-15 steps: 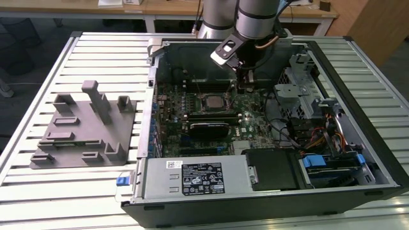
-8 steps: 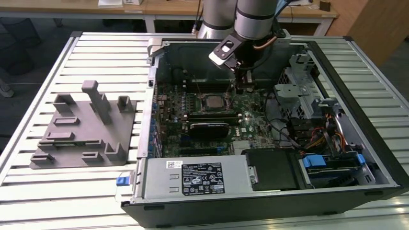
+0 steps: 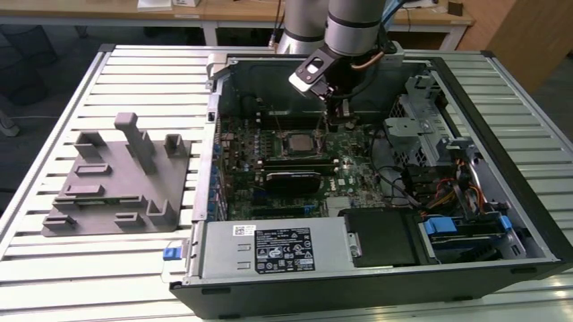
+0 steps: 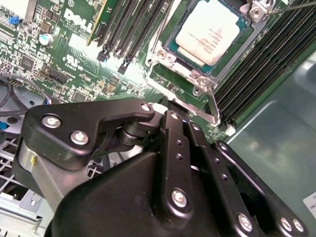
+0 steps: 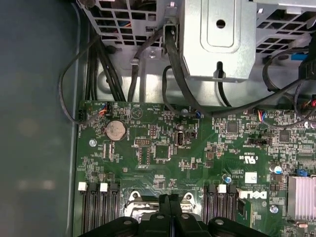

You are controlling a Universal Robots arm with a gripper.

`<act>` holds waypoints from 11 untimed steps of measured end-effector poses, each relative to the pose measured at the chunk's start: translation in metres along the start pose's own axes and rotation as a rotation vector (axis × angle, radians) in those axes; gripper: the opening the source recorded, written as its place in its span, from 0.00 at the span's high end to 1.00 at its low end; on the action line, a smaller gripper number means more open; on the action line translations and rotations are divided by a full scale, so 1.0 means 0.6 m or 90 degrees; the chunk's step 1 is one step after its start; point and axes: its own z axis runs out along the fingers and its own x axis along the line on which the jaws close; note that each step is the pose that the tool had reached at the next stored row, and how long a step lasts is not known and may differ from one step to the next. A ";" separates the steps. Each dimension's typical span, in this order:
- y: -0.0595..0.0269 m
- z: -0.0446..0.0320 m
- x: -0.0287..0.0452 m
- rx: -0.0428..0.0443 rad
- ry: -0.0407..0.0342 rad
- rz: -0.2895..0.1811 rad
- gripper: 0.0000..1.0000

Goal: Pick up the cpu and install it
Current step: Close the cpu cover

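The cpu [image 3: 297, 142] lies flat in the motherboard socket inside the open computer case, pale silver top up. In the second wrist view the cpu [image 4: 210, 30] sits inside the metal socket frame [image 4: 170, 59], whose lever rod [image 4: 212, 101] runs along one side. My gripper [image 3: 339, 122] hangs just above the board, a little to the exterior view's right of the socket. The black fingers [image 5: 166, 212] are pressed together with nothing visible between them. The gripper [image 4: 165, 109] ends close beside the frame's corner, apart from the cpu.
A grey block fixture [image 3: 117, 176] stands on the slatted table at the exterior view's left. Inside the case are a power supply [image 3: 268, 248], a metal drive cage [image 5: 219, 39], black cables [image 5: 173, 59], memory slots [image 4: 261, 64] and a coin battery [image 5: 116, 130].
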 end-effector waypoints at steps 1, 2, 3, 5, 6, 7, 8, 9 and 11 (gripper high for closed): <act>-0.001 0.000 0.000 0.0000 0.0000 0.000 0.89; -0.003 0.000 0.000 0.0000 0.0000 0.000 0.89; -0.004 0.000 0.000 0.0000 0.0000 0.000 0.89; -0.007 0.001 0.000 0.0000 0.0000 0.000 0.89; -0.009 0.001 0.000 0.0000 0.0000 0.000 0.89; -0.010 0.001 0.000 0.0000 0.0000 0.000 0.89; -0.012 0.001 0.000 0.0000 0.0000 0.000 0.89; -0.013 0.001 0.000 0.0000 0.0000 0.000 0.89; -0.017 0.001 0.000 0.0000 0.0000 0.000 0.89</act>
